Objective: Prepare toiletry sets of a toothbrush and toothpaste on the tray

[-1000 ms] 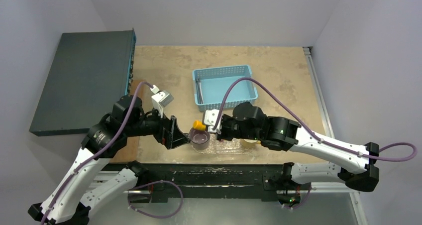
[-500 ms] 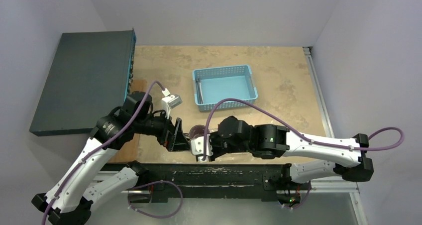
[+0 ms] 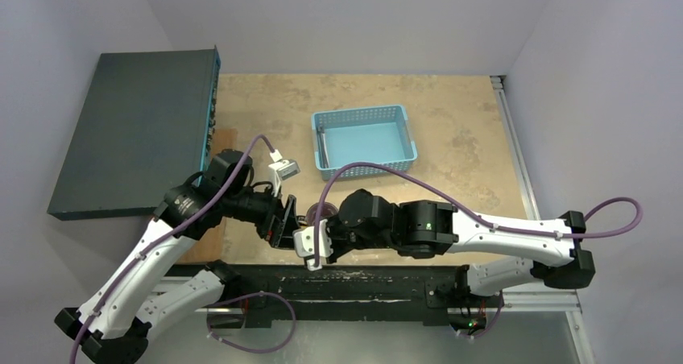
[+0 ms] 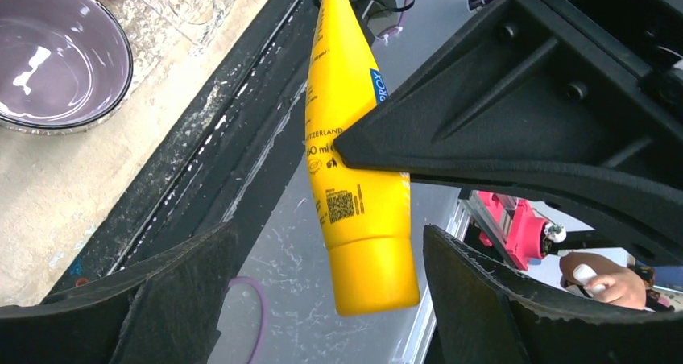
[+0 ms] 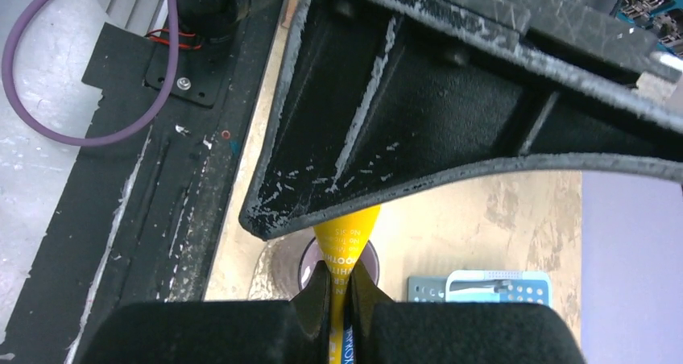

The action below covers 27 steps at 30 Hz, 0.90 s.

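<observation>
From above, the left pincer [image 3: 283, 223] and right pincer [image 3: 309, 241] meet at the near edge of the table [image 3: 459, 114], the purple mug [image 3: 308, 213] just behind them; the slatted blue basket [image 3: 362, 142] holds a thin stick [image 3: 320, 142] along its left wall. The left wrist view shows the smooth yellow tube [image 4: 354, 187] hanging cap-down over the black frame [image 4: 233, 138], between the left pincer's 2 spread fingers and touching neither, near the glossy, empty mug and the crinkled clear tray [image 4: 181, 6]. In the right wrist view the right pincer's 2 fingers are clenched on the tube.
</observation>
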Each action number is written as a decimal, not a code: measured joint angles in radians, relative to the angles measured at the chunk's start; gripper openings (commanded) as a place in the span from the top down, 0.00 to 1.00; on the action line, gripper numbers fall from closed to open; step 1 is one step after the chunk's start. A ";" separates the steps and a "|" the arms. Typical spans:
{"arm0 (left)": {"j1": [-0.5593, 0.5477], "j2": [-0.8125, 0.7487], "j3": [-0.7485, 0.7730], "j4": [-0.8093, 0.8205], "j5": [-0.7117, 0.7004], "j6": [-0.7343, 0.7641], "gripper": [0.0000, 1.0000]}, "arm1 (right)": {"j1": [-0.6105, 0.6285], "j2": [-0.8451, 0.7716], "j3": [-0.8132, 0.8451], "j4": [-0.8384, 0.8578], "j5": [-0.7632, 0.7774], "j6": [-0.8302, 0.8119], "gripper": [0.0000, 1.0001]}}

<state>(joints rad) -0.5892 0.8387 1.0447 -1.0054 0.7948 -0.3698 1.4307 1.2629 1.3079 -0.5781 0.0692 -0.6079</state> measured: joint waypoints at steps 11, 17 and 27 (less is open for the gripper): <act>0.000 0.018 -0.011 0.006 0.035 0.014 0.55 | 0.016 0.054 0.043 -0.010 0.021 -0.015 1.00; 0.000 0.028 -0.023 0.022 0.050 0.019 0.81 | 0.018 0.080 0.051 -0.021 0.046 -0.021 0.93; 0.000 0.027 -0.067 0.057 0.058 0.022 1.00 | 0.023 0.052 0.034 -0.004 0.069 -0.016 0.56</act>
<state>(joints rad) -0.5892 0.8658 0.9775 -0.9482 0.8524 -0.3481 1.4540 1.3148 1.3418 -0.5819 0.1387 -0.6235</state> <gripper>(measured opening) 0.332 0.368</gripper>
